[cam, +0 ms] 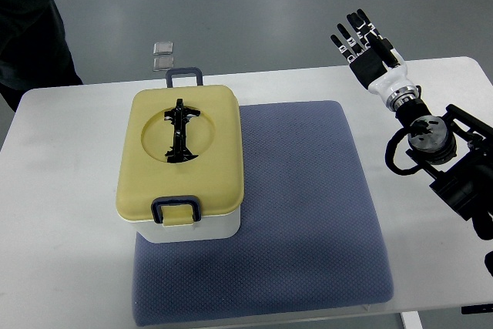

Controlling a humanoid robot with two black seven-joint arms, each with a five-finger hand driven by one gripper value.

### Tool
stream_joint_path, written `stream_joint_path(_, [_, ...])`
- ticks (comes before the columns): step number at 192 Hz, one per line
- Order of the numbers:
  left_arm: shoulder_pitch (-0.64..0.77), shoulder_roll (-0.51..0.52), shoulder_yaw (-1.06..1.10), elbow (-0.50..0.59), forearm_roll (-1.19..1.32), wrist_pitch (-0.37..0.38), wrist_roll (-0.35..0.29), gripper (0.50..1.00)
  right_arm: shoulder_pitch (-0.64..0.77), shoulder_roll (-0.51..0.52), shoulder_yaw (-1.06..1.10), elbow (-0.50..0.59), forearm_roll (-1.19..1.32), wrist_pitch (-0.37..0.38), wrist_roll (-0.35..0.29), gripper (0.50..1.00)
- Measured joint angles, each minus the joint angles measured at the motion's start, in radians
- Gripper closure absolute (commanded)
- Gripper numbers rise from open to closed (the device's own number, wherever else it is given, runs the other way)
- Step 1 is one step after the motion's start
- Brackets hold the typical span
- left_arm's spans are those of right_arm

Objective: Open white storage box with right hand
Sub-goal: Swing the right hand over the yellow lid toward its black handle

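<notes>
The box (185,163) sits toward the left half of the surface (69,190), all of it resting on the left part of a blue mat (308,213). It has a white body and a pale yellow lid (212,148) that is shut, with a black folded handle (179,130) in a round recess on top. A dark latch (176,207) shows at the lid's near edge and another (184,75) at its far edge.

The right hand (368,48) hovers near the far right corner of the surface, fingers spread and holding nothing, well apart from the box. The left hand is not in view.

To do this well, the hand should probably travel left across the mat and free both latches first. Only then should it lift the lid, pulling straight up so that the box neither tips nor slides off the mat's edge.
</notes>
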Motion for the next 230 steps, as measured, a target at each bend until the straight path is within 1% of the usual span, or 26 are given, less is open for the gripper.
stream_joint_path(55, [0.000, 0.000, 0.001, -0.002, 0.001, 0.005, 0.000, 0.500, 0.012, -0.011, -0.017, 0.000, -0.016, 0.000, -0.002, 0.570])
stream_joint_path(73, [0.000, 0.000, 0.001, -0.004, 0.001, 0.004, 0.000, 0.500, 0.042, -0.018, -0.022, 0.005, -0.092, 0.002, -0.005, 0.572])
stream_joint_path(87, [0.000, 0.000, 0.001, -0.004, 0.001, 0.001, 0.000, 0.500, 0.074, -0.023, -0.024, 0.008, -0.189, 0.022, -0.007, 0.572])
stream_joint_path(114, [0.000, 0.000, 0.002, -0.004, 0.002, 0.000, 0.000, 0.500, 0.188, -0.079, -0.082, 0.012, -0.475, 0.081, -0.015, 0.572])
stream_joint_path(141, [0.000, 0.000, 0.003, -0.005, 0.002, -0.001, 0.000, 0.500, 0.343, -0.131, -0.226, 0.037, -0.789, 0.106, -0.017, 0.572])
stream_joint_path(178, [0.000, 0.000, 0.004, -0.008, 0.003, -0.003, 0.000, 0.500, 0.564, -0.218, -0.469, 0.202, -1.294, 0.105, -0.004, 0.572])
stream_joint_path(190, [0.000, 0.000, 0.003, -0.008, 0.003, -0.003, 0.000, 0.500, 0.618, -0.231, -0.512, 0.253, -1.458, 0.102, 0.003, 0.572])
stream_joint_path(213, [0.000, 0.000, 0.002, -0.008, 0.002, -0.003, 0.000, 0.500, 0.669, -0.229, -0.534, 0.328, -1.729, 0.094, 0.022, 0.572])
stream_joint_path(230, [0.000, 0.000, 0.002, -0.008, 0.002, -0.003, 0.000, 0.500, 0.682, -0.222, -0.536, 0.378, -1.829, 0.079, 0.031, 0.572])
